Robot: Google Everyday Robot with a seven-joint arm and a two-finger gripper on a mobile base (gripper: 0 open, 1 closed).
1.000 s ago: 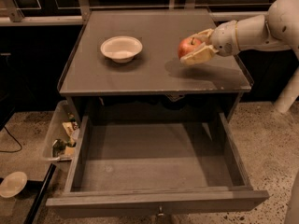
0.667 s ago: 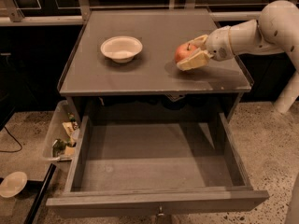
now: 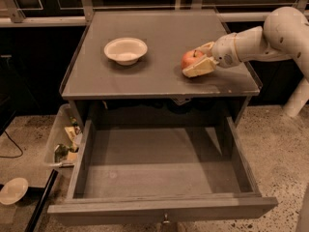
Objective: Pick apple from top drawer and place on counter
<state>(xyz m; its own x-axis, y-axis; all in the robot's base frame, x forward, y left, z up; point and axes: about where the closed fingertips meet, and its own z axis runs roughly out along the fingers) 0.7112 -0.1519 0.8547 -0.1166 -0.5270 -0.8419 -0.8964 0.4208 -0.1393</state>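
Observation:
The red apple is at the right side of the grey counter, low on its surface between the pale fingers of my gripper. The gripper reaches in from the right and is opening around the apple. The white arm stretches off to the upper right. The top drawer is pulled fully open below the counter. Its flat grey floor is bare.
A white bowl stands on the counter's left half. A clear plastic bin of clutter sits on the floor left of the drawer. A small white dish lies on the floor at the lower left. The speckled floor shows on the right.
My gripper has carried the apple a little to the left and down, from above the counter's right edge to low on its surface. The bowl and drawer have not moved.

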